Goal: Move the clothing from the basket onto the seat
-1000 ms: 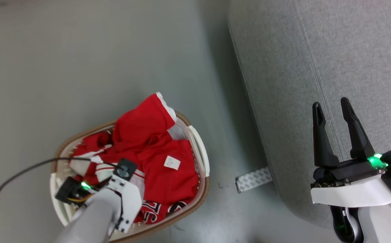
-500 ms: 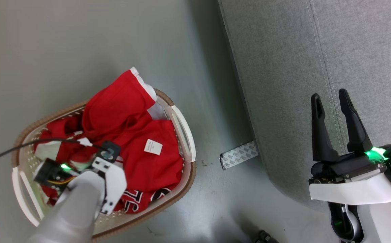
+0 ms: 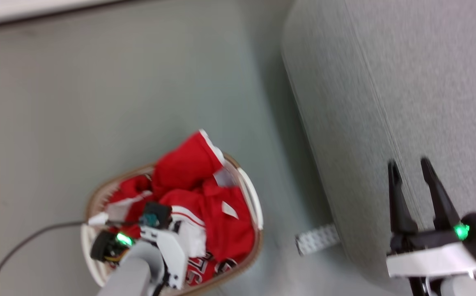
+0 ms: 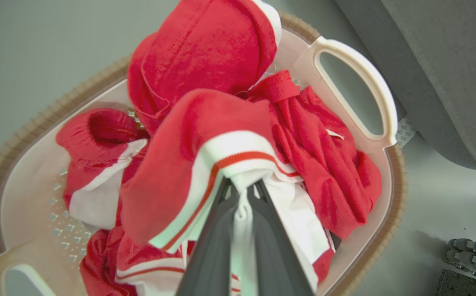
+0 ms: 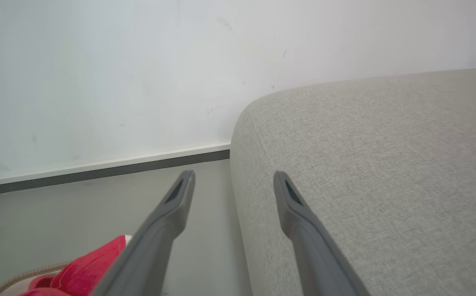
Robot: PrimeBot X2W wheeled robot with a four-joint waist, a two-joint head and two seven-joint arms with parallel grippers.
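My left tool [image 4: 242, 187] clamped on the clothing [image 4: 205, 123], at the striped trim [image 4: 238, 158] — likely so the piece lifts whole. Clothing heaped in the basket [image 4: 20, 193], on the floor [image 3: 139, 102] beside the seat [image 3: 385, 82]. My right tool [image 3: 409, 162] spread, empty — parked by the seat's edge, out of the way.

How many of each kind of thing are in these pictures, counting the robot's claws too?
Robot claws: 2, the left gripper and the right gripper
Containers: 1, the basket
Heaps of cloth: 1, the clothing; separate garments cannot be counted
Furniture: 1, the seat
Floor pieces: 1, the patterned pad
Total: 6
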